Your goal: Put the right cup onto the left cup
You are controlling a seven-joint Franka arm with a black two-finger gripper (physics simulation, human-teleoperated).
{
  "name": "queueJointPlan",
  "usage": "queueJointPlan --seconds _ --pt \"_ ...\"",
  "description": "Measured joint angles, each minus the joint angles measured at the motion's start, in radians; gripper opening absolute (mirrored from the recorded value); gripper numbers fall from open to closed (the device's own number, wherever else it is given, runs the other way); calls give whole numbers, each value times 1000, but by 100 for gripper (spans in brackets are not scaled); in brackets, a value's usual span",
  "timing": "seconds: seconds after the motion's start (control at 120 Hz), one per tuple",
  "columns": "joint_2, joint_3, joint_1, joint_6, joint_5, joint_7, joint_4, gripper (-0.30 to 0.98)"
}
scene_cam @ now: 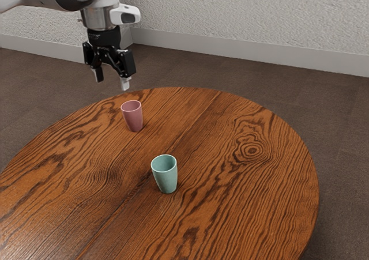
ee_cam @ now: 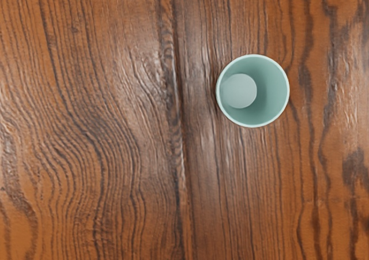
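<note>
Hangs high with fingers [scene_cam: 112, 83] spread open. Note pink cup [scene_cam: 133, 118], teal cup [scene_cam: 166, 177] upright on desk [scene_cam: 230, 214], apart.

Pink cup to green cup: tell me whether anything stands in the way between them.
Nothing visible stands between the pink cup and the green cup. Both stand upright and apart on the table, with only its bare wood between them in the exterior view.
</note>
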Motion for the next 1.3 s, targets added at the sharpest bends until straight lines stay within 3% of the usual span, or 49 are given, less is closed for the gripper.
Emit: queueJointPlan --seconds 0.367,0.658,1.083,1.3 --pt "3 -8 -8 28 1 2 -39 69" --pt "0 -92 -31 79 -3 -4 -125 69" --pt "-15 -175 -14 266 -48 -27 -369 69" --pt "15 -196 -26 339 -57 -43 -387 69"
